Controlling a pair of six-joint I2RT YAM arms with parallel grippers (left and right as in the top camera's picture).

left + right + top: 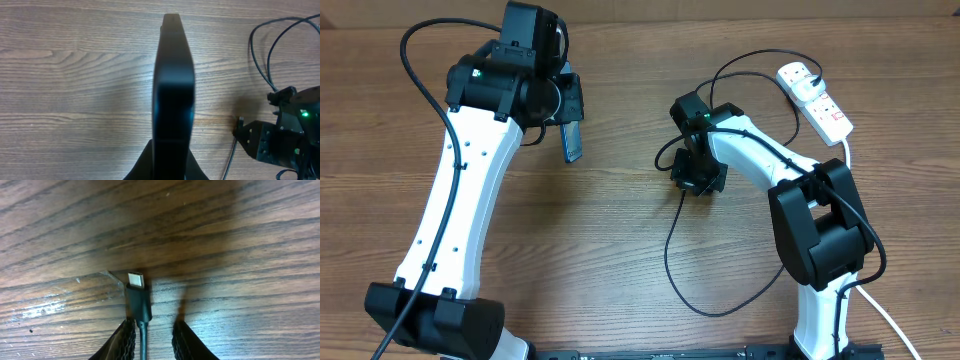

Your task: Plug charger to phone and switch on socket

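Table: brown wood, with the grain running left to right. It fills all three views.
Far edge: a paler band runs along the top of the overhead view.
Light: the right wrist view shows a dull shine on the boards at the left. A dark shadow lies over the wood above the tip.
Left gripper: closed tight on the phone, on the left half of the table.
Phone: it is held on its edge, so the overhead view shows only a narrow strip with some blue. In the left wrist view it is a dark slim bar pointing away from the camera.
Right gripper: it is low over the middle of the table, well apart from the phone. Its fingers stand apart.
Charger: a thin black cable. It passes between the right fingers, close to the one on the picture's left. I cannot tell if it touches that finger.
Tip: it sticks out just in front of the right fingers, with the metal end pointing away from them, close over the wood.
Cable path: from the right gripper it makes a wide loop toward the near edge. More loops lie behind the right arm and lead to the socket.
Socket: a white strip with red marks, lying at an angle at the far right of the table.
White cord: thick. It shows beside the right arm's base.
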